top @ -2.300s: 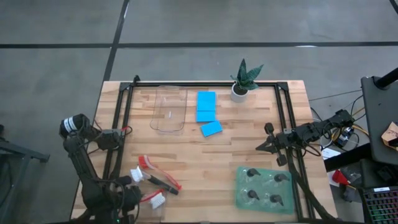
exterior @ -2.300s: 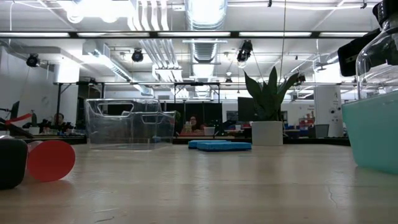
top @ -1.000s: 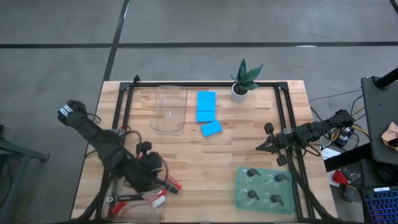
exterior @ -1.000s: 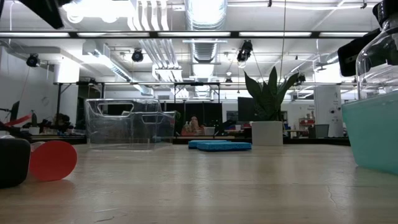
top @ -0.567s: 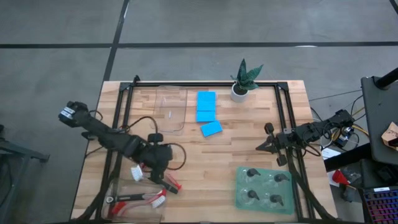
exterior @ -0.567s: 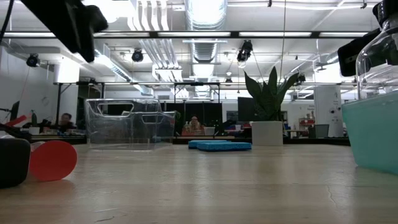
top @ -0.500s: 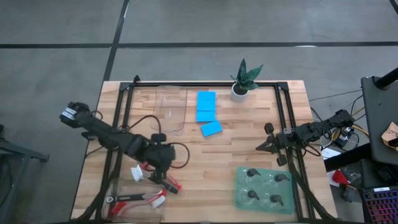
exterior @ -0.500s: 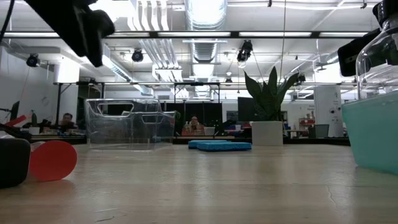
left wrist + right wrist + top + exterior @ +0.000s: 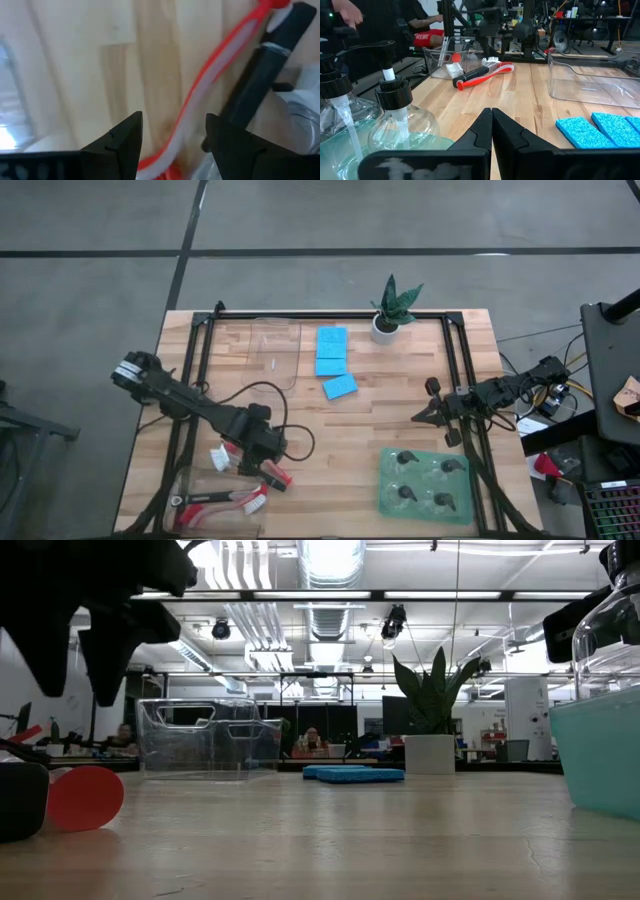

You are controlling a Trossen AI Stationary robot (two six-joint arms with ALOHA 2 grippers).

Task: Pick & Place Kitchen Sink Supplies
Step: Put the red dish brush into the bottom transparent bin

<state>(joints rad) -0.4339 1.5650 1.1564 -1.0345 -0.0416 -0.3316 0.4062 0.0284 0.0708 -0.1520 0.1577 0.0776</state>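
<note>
A red-handled brush point(image 9: 278, 476) and a black-handled brush point(image 9: 258, 478), both with white bristles, lie side by side on the table at the front left. My left gripper point(image 9: 267, 450) hovers open over them. In the left wrist view its fingers point(image 9: 125, 142) stand on either side of the red handle point(image 9: 210, 85), with the black handle point(image 9: 270, 65) beside it. Another red brush point(image 9: 235, 498) lies in a clear tray point(image 9: 195, 510) at the front left corner. Four blue sponges point(image 9: 332, 364) lie flat at the far middle. Several black-topped clear bottles point(image 9: 424, 482) stand in a green bin. My right gripper point(image 9: 428, 416) is shut and empty at the right.
A second clear tray point(image 9: 272, 356) stands at the far left of the sponges. A potted plant point(image 9: 388, 312) stands at the far edge. Black frame rails point(image 9: 196, 380) run along both sides of the table. People show in the room behind, in the low view.
My left gripper has moved toward the table's far edge and a little to the right, over the two brushes on the table. The brushes have stayed where they were.
</note>
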